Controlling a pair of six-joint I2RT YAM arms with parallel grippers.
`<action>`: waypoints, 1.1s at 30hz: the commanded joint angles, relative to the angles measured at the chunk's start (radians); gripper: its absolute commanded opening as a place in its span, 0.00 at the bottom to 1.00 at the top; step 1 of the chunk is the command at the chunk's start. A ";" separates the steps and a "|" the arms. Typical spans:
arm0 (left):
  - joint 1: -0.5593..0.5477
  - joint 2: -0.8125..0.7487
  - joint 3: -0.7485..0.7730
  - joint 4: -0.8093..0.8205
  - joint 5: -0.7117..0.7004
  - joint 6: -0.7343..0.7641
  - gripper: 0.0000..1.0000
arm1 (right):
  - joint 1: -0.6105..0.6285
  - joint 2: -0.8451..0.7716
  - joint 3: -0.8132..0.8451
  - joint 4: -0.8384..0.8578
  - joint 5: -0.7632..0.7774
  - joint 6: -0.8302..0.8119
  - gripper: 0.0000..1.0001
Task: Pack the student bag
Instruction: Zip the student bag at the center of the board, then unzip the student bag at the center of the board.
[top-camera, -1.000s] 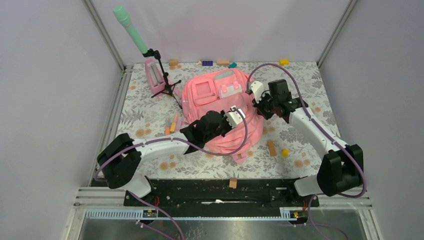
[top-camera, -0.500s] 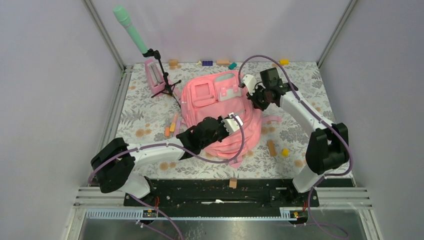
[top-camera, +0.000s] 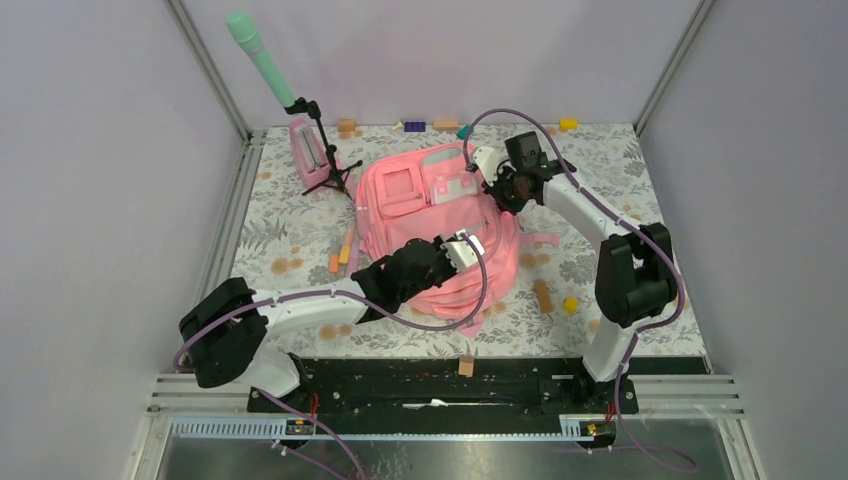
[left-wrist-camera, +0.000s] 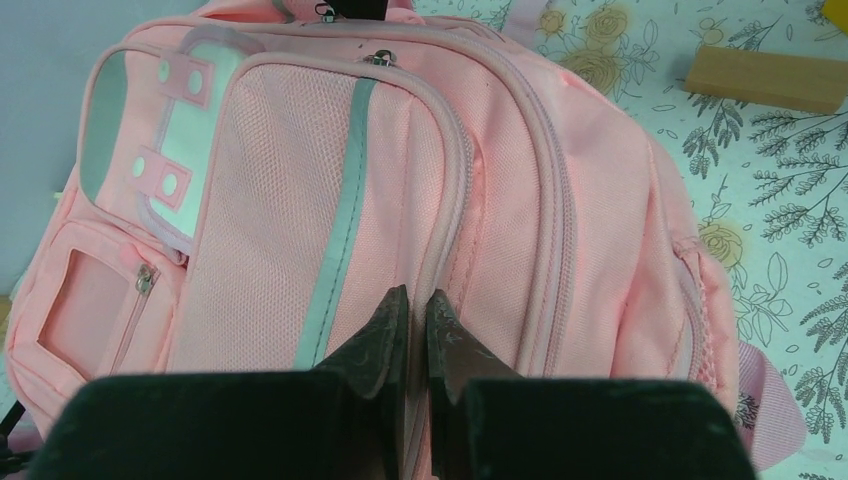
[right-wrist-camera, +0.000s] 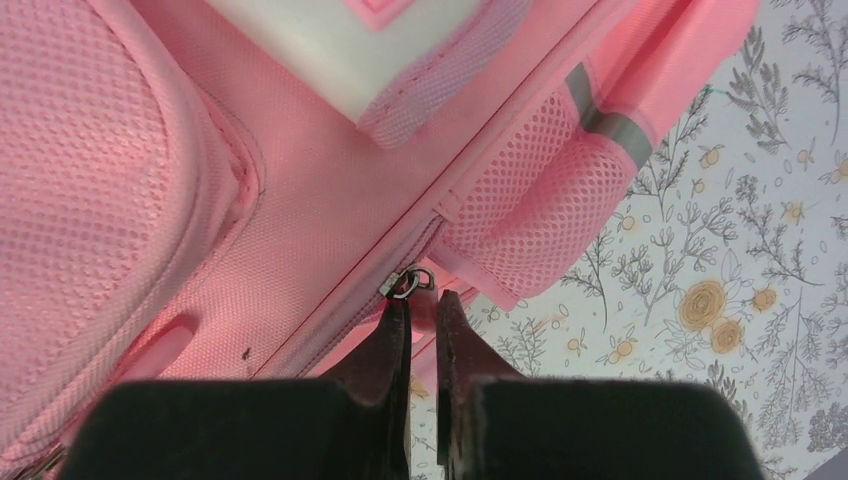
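Note:
The student bag (top-camera: 430, 200), a large soft pink backpack, lies front up on the flowered table; its grey strip (left-wrist-camera: 340, 220) shows in the left wrist view. My left gripper (top-camera: 478, 240) (left-wrist-camera: 417, 302) rests on the lower front and is shut on the piping seam beside the front pocket. My right gripper (top-camera: 498, 196) (right-wrist-camera: 421, 302) is at the bag's right side, next to the mesh side pocket (right-wrist-camera: 540, 215). It is shut on the pink pull tab of a zipper, whose metal ring (right-wrist-camera: 410, 281) sits just above the fingertips.
A pink metronome (top-camera: 303, 150) and a stand with a green microphone (top-camera: 262, 60) are at the back left. Orange sticks (top-camera: 343, 252) lie left of the bag. A wooden block (top-camera: 543, 296) (left-wrist-camera: 765, 78) and a yellow piece (top-camera: 569, 305) lie to its right. Small blocks (top-camera: 414, 126) line the back edge.
My right arm has swung back and left along the bag's side, its gripper still shut. The bag has shifted slightly left with it. My left gripper moved slightly toward the front.

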 joint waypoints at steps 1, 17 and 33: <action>-0.027 -0.065 -0.027 -0.085 -0.013 -0.044 0.00 | -0.011 -0.006 0.022 0.272 0.122 -0.003 0.00; -0.012 -0.163 0.211 -0.556 0.169 -0.073 0.00 | -0.013 -0.639 -0.515 0.586 0.129 0.358 0.75; 0.131 -0.165 0.226 -0.644 0.443 -0.065 0.00 | 0.021 -0.736 -0.722 0.685 -0.342 1.320 0.62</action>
